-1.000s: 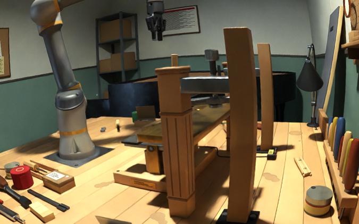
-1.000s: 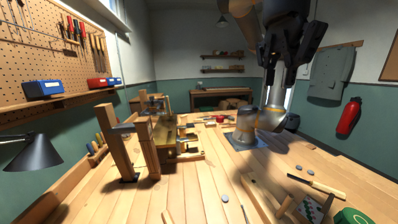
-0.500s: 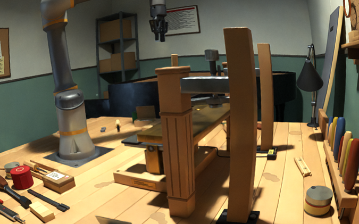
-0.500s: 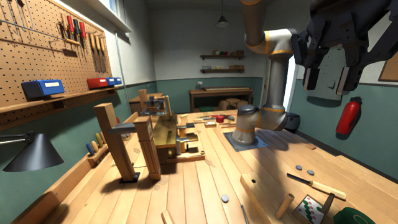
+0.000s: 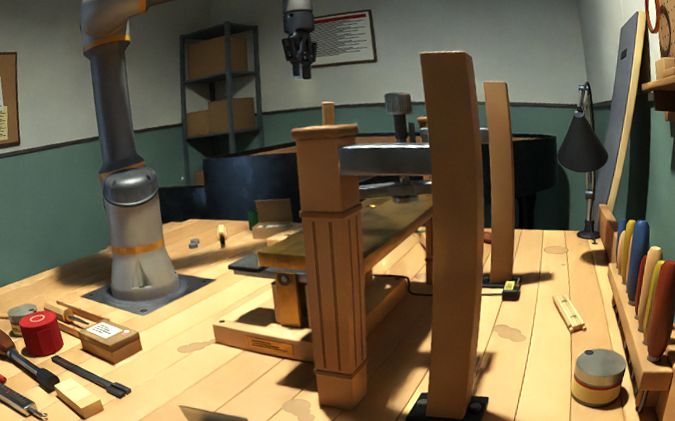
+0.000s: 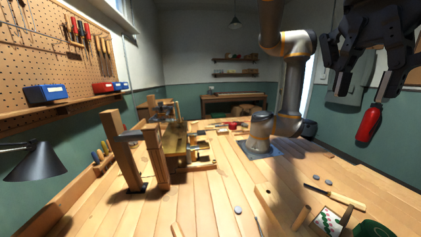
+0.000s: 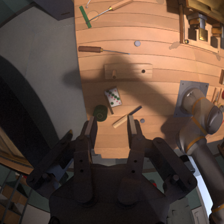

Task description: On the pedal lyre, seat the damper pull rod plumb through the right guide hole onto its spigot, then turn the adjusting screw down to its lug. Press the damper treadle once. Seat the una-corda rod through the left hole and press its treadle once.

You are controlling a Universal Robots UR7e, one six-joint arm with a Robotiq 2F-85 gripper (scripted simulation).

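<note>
The pedal lyre (image 5: 348, 236) (image 6: 158, 144) stands in the middle of the workbench, a wooden frame with tall posts, a grey metal crossbar and a brass-green pedal board. A knurled adjusting screw (image 5: 398, 110) rises above its top. A short wooden rod (image 6: 300, 218) (image 7: 114, 74) leans in a drilled wooden block (image 6: 273, 204) (image 7: 128, 71) at the far end of the bench. My gripper (image 5: 302, 69) (image 6: 361, 87) (image 7: 109, 125) hangs high above that end of the bench, open and empty, well away from the lyre.
The bench's end edge lies below the gripper, with the floor beyond. Near the block lie a chisel (image 6: 335, 196), a dotted card (image 7: 113, 97), a green roll (image 7: 99, 116) and small grey discs. The arm's base (image 6: 260, 140) stands beside the lyre. Hand tools (image 5: 23, 353) lie at the other end.
</note>
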